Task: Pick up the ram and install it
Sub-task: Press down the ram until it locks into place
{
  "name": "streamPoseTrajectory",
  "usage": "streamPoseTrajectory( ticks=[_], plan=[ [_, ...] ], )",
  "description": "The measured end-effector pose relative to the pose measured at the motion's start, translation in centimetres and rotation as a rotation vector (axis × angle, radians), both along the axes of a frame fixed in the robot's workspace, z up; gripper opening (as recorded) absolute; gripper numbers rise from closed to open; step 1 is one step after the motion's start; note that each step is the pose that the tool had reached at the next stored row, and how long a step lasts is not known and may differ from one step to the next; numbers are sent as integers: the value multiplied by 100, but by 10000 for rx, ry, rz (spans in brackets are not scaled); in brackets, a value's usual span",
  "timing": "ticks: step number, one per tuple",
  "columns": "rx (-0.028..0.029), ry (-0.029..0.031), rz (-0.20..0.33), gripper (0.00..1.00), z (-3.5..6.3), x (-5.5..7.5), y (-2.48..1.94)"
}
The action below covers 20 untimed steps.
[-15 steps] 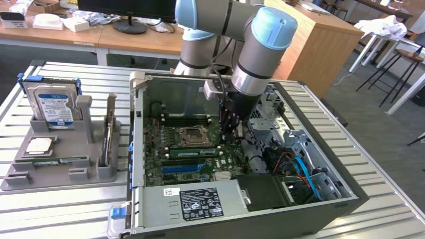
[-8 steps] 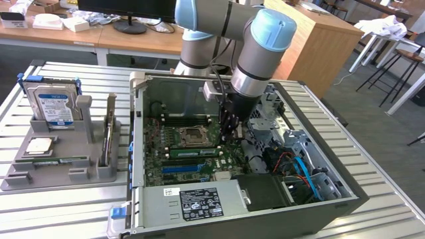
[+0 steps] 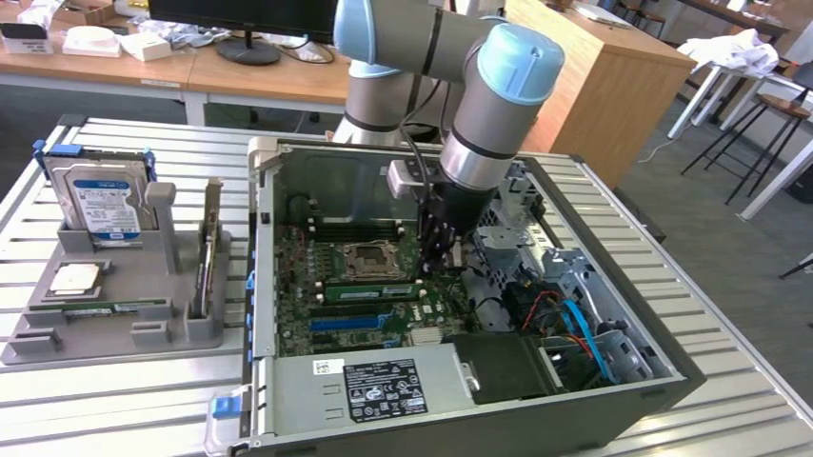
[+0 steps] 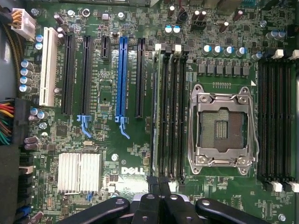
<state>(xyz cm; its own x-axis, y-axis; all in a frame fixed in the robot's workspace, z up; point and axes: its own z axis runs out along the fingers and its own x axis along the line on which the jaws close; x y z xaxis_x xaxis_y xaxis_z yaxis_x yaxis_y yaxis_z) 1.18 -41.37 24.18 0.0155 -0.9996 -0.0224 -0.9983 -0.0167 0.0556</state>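
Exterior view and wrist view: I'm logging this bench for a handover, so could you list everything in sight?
slatted table: one, silver, under everything
computer case: one, dark grey, open on the table
motherboard: one, green, inside the case
CPU socket: one, silver, empty, on the motherboard
ram: two, green, one in a slot beside the socket, one in the holder
power supply: one, silver with black label, at the case's near end
holder: one, grey, to the exterior view's left of the case
hard drive: one, blue-and-white label, upright in the holder
CPU chip: one, silver, flat in the holder
robot arm: one, grey and blue, reaching into the case
pincer: one, black, shut, above the motherboard
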Motion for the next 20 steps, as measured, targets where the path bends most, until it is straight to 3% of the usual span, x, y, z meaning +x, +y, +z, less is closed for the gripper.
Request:
streamPoseTrajectory(
  ticks=[20],
  plan=[
    [4,0,0,10,-85,0,0]
  ],
)
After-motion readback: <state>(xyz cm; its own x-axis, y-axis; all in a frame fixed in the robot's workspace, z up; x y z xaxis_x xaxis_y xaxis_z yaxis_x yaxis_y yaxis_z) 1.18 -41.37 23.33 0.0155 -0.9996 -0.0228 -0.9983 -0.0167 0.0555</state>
